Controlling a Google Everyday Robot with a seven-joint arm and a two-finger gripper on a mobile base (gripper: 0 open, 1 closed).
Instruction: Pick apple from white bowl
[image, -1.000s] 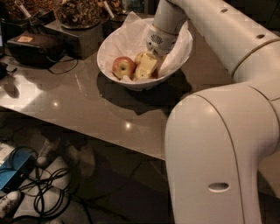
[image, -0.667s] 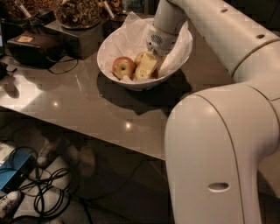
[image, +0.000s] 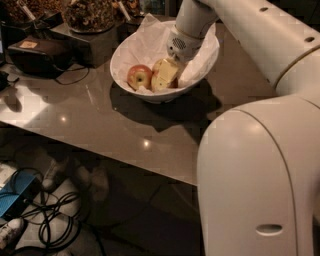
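Observation:
The white bowl (image: 150, 95) stands on the grey table, lined with crumpled white paper (image: 150, 37). A red-and-yellow apple (image: 139, 76) lies in the left part of the bowl. My gripper (image: 164, 75) reaches down into the bowl from the upper right and sits just to the right of the apple, close against a yellow thing beside it. A bit of red shows just right of the gripper; I cannot tell what it is. The white arm (image: 240, 30) crosses the back rim of the bowl.
Dark containers of dried food (image: 92, 15) stand at the back left of the table. A black box with a cable (image: 37, 55) sits at the left. The table's front edge (image: 125, 160) runs diagonally. Cables and a blue item (image: 20, 197) lie on the floor. My white arm (image: 260, 190) fills the lower right.

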